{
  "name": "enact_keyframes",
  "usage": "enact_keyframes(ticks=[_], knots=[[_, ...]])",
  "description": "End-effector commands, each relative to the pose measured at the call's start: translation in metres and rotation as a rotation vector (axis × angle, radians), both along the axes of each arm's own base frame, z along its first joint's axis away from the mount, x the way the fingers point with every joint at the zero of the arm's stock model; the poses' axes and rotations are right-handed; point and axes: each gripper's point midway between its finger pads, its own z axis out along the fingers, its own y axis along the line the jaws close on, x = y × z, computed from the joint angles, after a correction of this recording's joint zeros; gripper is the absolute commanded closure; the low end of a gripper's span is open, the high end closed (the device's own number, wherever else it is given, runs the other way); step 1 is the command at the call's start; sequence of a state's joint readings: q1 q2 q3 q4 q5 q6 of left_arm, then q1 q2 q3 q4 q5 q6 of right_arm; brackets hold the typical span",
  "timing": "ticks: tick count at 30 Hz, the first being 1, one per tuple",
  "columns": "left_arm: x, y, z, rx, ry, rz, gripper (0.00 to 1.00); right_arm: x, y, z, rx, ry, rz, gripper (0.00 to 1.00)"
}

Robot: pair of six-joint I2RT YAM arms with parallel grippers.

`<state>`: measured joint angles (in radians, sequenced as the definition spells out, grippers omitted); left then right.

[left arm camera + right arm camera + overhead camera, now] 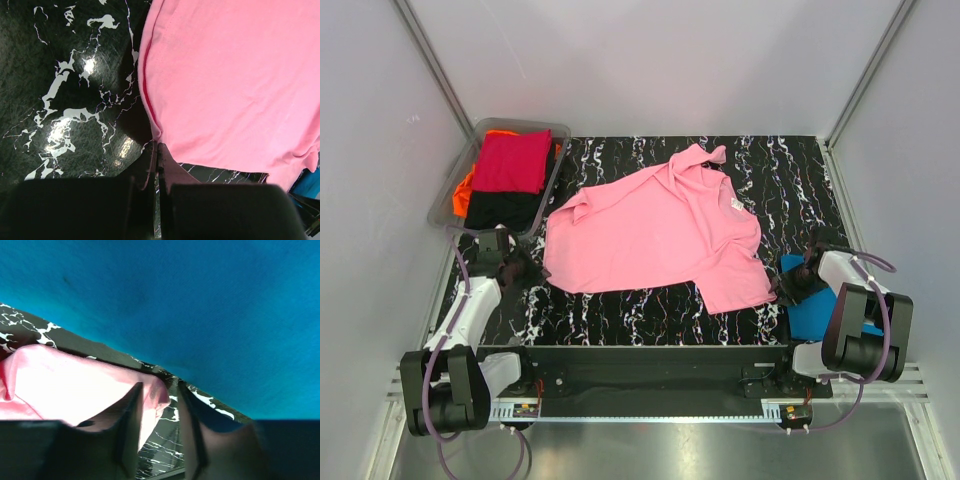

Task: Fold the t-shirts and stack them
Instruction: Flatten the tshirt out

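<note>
The pink t-shirt is lying spread and rumpled across the middle of the black marbled table, and everything else is sitting around it. At the shirt's near-left corner the left pincer is hovering low over the table, clenched, with a small fold of the pink hem pinched between its fingers; the wrist view is showing that fold running down into the closed jaws, though the fingers themselves are blurred and dark. At the shirt's near-right corner the right pincer is standing with its jaws parted, a lobe of pink cloth lying against one finger and poking into the gap, with marbled table showing between the fingers; I cannot tell whether either finger is pressing on the cloth. Just beyond that corner, away from the pink shirt, the blue t-shirt is lying partly hidden under the right arm, so its shape is hard to make out. Beyond the pink shirt's far-left side a clear bin is holding a crimson t-shirt on top, a black t-shirt below it and an orange t-shirt peeking out at the edge, the last two mostly covered
</note>
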<state>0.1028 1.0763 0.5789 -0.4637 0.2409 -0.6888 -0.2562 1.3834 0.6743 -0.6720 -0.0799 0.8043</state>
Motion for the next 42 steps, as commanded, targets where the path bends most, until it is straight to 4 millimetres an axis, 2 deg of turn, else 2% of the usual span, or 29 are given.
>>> enact_keyframes(ticks=[1,3,6,8,10,11,14,15,17,18,19,20,21,22,24,25,26,27,28,30,31,32,34,35,36,37,38,40,42], knots=[[0.011,-0.003,0.011,-0.015,-0.058,-0.015,1.00,-0.006,-0.001,-0.010,-0.010,0.031,-0.004,0.62],[0.011,-0.003,0.012,-0.019,-0.063,-0.015,1.00,-0.006,0.000,-0.013,-0.001,0.046,0.002,0.72],[0.012,-0.003,0.016,-0.023,-0.074,-0.017,1.00,0.002,0.002,-0.007,0.014,0.015,0.010,1.00],[0.014,-0.006,0.022,-0.026,-0.094,-0.030,1.00,0.014,0.002,0.006,0.017,-0.040,0.011,1.00],[0.018,-0.007,0.036,-0.031,-0.136,-0.039,1.00,0.038,-0.003,0.032,0.004,-0.126,0.006,1.00],[0.020,-0.009,0.043,-0.036,-0.154,-0.047,1.00,0.061,-0.008,0.056,-0.011,-0.205,0.006,1.00],[0.031,-0.013,0.078,-0.038,-0.247,-0.083,1.00,0.097,-0.015,0.103,-0.039,-0.327,0.044,1.00],[0.031,-0.013,0.084,-0.033,-0.251,-0.088,1.00,0.120,-0.021,0.140,-0.067,-0.417,0.057,1.00],[0.039,-0.013,0.115,-0.002,-0.320,-0.112,1.00,0.138,-0.028,0.173,-0.103,-0.491,0.060,1.00],[0.039,-0.013,0.123,0.004,-0.334,-0.118,1.00,0.154,-0.031,0.211,-0.126,-0.583,0.067,1.00],[0.045,-0.013,0.146,0.015,-0.392,-0.122,1.00,0.163,-0.029,0.232,-0.124,-0.646,0.081,1.00],[0.048,-0.013,0.158,0.024,-0.422,-0.128,1.00,0.170,-0.029,0.252,-0.135,-0.701,0.099,1.00],[0.050,-0.013,0.171,0.033,-0.455,-0.132,1.00,0.178,-0.031,0.291,-0.165,-0.793,0.112,1.00],[0.054,-0.015,0.200,0.046,-0.525,-0.142,1.00,0.181,-0.031,0.315,-0.184,-0.854,0.122,1.00],[0.053,-0.017,0.239,0.067,-0.624,-0.171,1.00,0.175,-0.029,0.377,-0.248,-1.007,0.155,1.00],[0.051,-0.021,0.277,0.078,-0.716,-0.187,1.00,0.173,-0.028,0.404,-0.277,-1.091,0.166,1.00],[0.042,-0.025,0.303,0.089,-0.788,-0.217,1.00,0.158,-0.022,0.443,-0.308,-1.191,0.178,1.00],[0.036,-0.027,0.324,0.102,-0.844,-0.234,1.00,0.150,-0.019,0.462,-0.324,-1.239,0.187,1.00],[0.024,-0.029,0.364,0.122,-0.945,-0.248,1.00,0.142,-0.017,0.480,-0.347,-1.284,0.199,1.00],[0.001,-0.037,0.403,0.158,-1.061,-0.293,1.00,0.112,-0.011,0.531,-0.411,-1.407,0.207,1.00],[-0.017,-0.043,0.435,0.168,-1.149,-0.311,1.00,0.101,-0.010,0.548,-0.441,-1.450,0.200,1.00],[-0.028,-0.044,0.449,0.178,-1.191,-0.321,1.00,0.077,-0.005,0.581,-0.490,-1.533,0.204,1.00],[-0.057,-0.044,0.486,0.214,-1.304,-0.315,1.00,0.048,0.000,0.612,-0.556,-1.613,0.210,1.00],[-0.069,-0.047,0.496,0.211,-1.340,-0.330,1.00,0.034,0.001,0.626,-0.587,-1.644,0.205,1.00],[-0.079,-0.048,0.504,0.215,-1.369,-0.336,1.00,0.007,0.005,0.655,-0.635,-1.720,0.191,1.00],[-0.099,-0.050,0.518,0.215,-1.422,-0.344,1.00,-0.008,0.003,0.663,-0.673,-1.729,0.166,1.00],[-0.106,-0.049,0.523,0.229,-1.444,-0.339,1.00,-0.037,0.008,0.688,-0.717,-1.800,0.152,1.00],[-0.128,-0.047,0.532,0.233,-1.485,-0.332,1.00,-0.060,0.012,0.702,-0.739,-1.840,0.132,1.00],[-0.133,-0.036,0.531,0.267,-1.477,-0.277,1.00,-0.080,0.020,0.716,-0.741,-1.904,0.135,1.00]])
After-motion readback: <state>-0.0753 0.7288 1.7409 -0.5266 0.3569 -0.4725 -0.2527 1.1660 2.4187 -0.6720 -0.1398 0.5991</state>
